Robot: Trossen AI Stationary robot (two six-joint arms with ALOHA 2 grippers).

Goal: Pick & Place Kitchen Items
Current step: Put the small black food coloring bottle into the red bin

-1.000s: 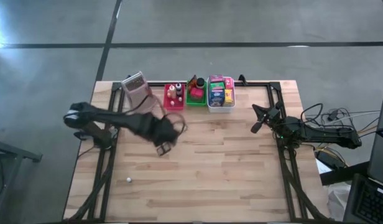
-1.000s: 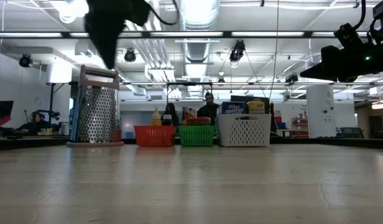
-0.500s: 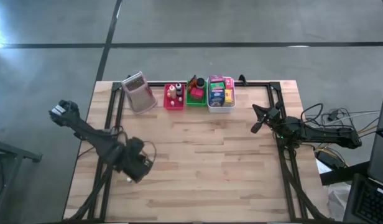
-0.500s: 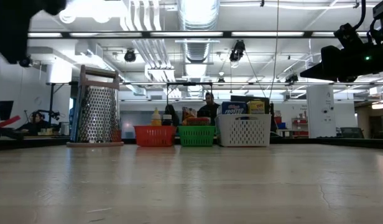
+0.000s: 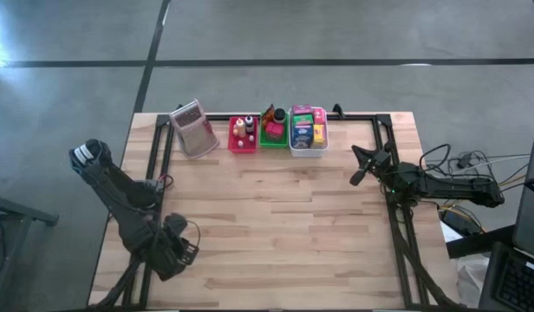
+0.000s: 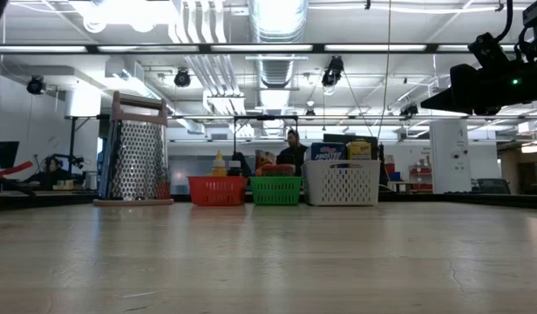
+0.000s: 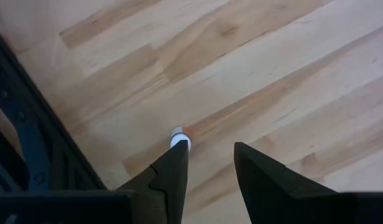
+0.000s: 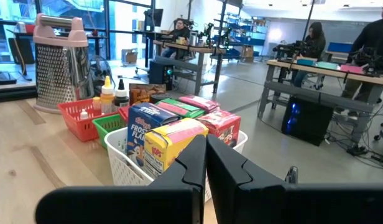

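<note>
A tiny pale bottle (image 7: pixel 180 138) with an orange end lies on its side on the bare wood near the table's near left corner. My left gripper (image 7: pixel 210 152) hangs above it, pointing down and open, with nothing between its fingers. The bottle shows just past one fingertip. From above, the gripper (image 5: pixel 176 256) hides the bottle. The other kitchen items rest in three trays at the far edge: small bottles in the red tray (image 5: pixel 242 139), packets in the white tray (image 5: pixel 308 139) and things in the green tray (image 5: pixel 273 132). My right gripper (image 8: pixel 206 146) waits shut and level at the right (image 5: pixel 361 169).
A metal box grater (image 5: pixel 190 128) with a pink handle stands left of the trays. Black frame rails (image 5: pixel 150 217) run along the table's left, right and far sides. Cables lie by the right arm's base (image 5: pixel 449 165). Bare wood (image 5: pixel 284 234) fills the middle and the near half.
My left gripper has swung from the middle left of the table, below the grater, toward the near left corner. It has come down a little and rolled about its own pointing line. It now stands over the small bottle.
</note>
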